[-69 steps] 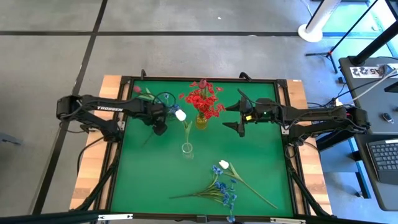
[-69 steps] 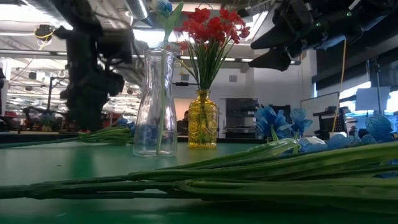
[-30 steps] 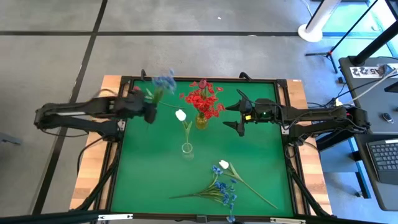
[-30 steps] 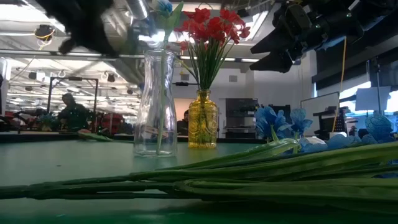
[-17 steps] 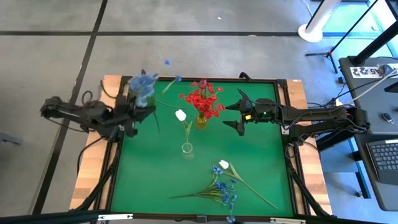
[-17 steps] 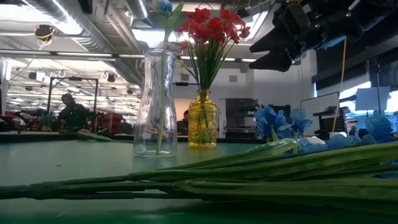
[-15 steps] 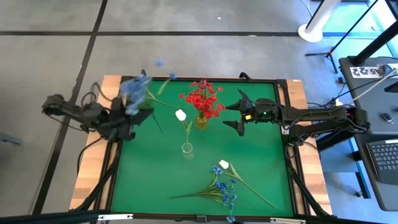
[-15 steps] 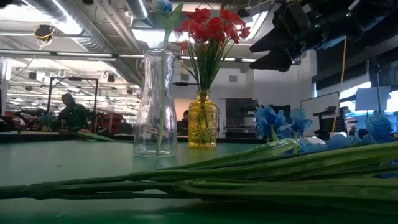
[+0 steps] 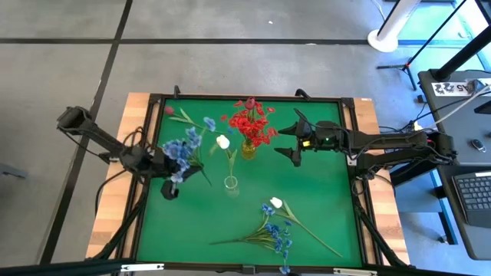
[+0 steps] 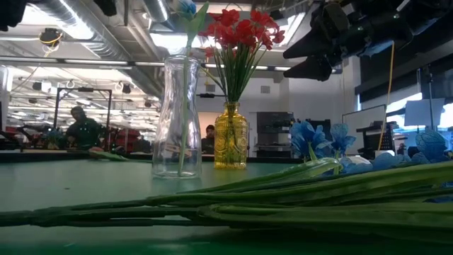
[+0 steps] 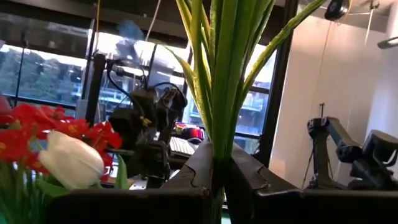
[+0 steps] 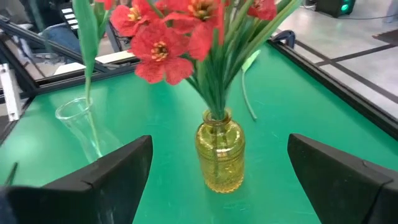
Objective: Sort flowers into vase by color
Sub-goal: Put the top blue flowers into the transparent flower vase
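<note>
My left gripper [image 9: 167,172] is over the table's left part, shut on a bunch of blue flowers [image 9: 181,150] on green stems. My right gripper [image 9: 294,144] hangs open to the right of a yellow vase [image 12: 220,158] that holds the red flowers [image 9: 249,123]; its fingers point toward the vase, apart from it. A clear vase [image 9: 231,182] holds a white bud [image 9: 223,142]. A pink bud flower [image 9: 170,111] lies on the mat at the far left. More blue flowers [image 9: 276,234] and a white bud [image 9: 276,202] lie near the front edge. My left gripper pinches the bunch's green stems and leaves [image 11: 217,147] between its two fingers. The fingers come roughly level from the table's left, tipped a little upward. The stems rise upright out of the hold, and the bunch is lifted clear of the table.
The green mat has a raised black frame [image 9: 153,100]. In the low view, long green stems [image 10: 283,202] lie across the foreground. Bare mat lies between the clear vase and my left gripper. People sit in the room beyond the table.
My left gripper has carried the blue bunch from beside the red flowers back toward the table's left edge, then toward the near edge. It has tipped from pointing down to about level, and the bunch now stands upright above it.
</note>
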